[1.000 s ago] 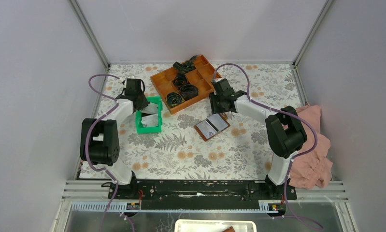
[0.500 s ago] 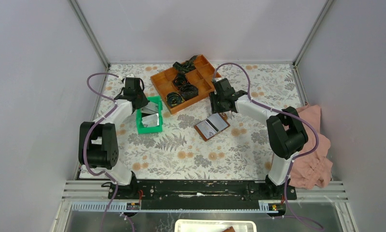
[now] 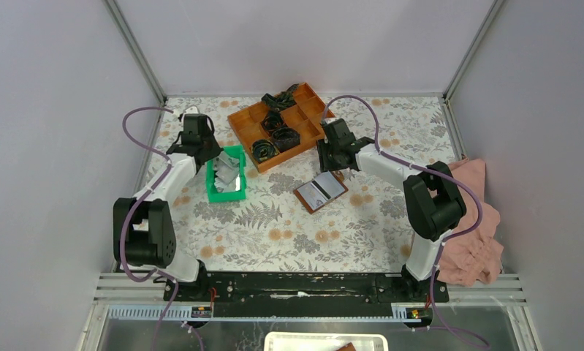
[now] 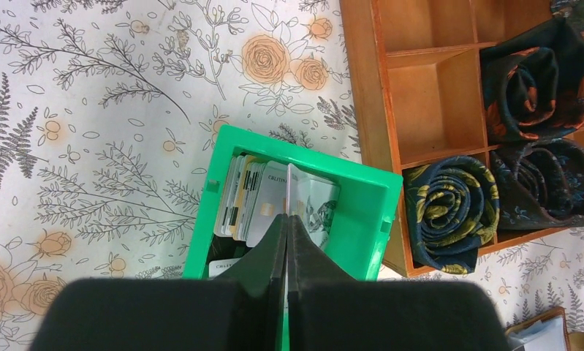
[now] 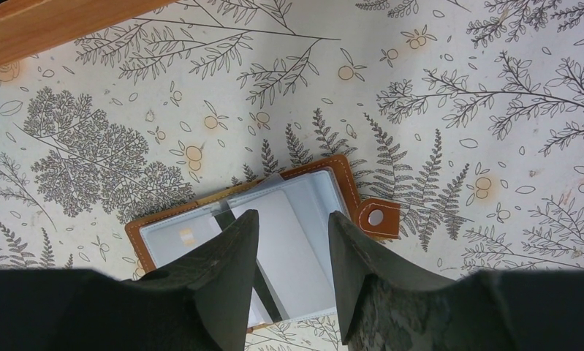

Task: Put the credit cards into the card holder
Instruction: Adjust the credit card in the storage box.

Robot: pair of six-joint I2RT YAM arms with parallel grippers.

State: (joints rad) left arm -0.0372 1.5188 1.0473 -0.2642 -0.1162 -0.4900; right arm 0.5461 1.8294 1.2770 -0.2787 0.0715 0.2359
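credit card (image 3: 226,170) pinched edgewise in left jaws; open card holder (image 3: 320,192) lies diagonally.

Plain pale grey walls (image 3: 303,44) enclose three sides, joined at the back corners by slanting aluminium frame posts (image 3: 135,51). The desk (image 3: 289,227) wears a white cloth printed with grey ferns and orange flowers, evenly lit. A crumpled pink fabric (image 3: 479,234) lies over its right edge. A black metal rail (image 3: 303,285) runs along the near edge.

Bare tablecloth (image 3: 274,216) lies open between green tray (image 3: 225,196) and card holder (image 3: 321,191); orange tray (image 3: 245,123) crowds behind.
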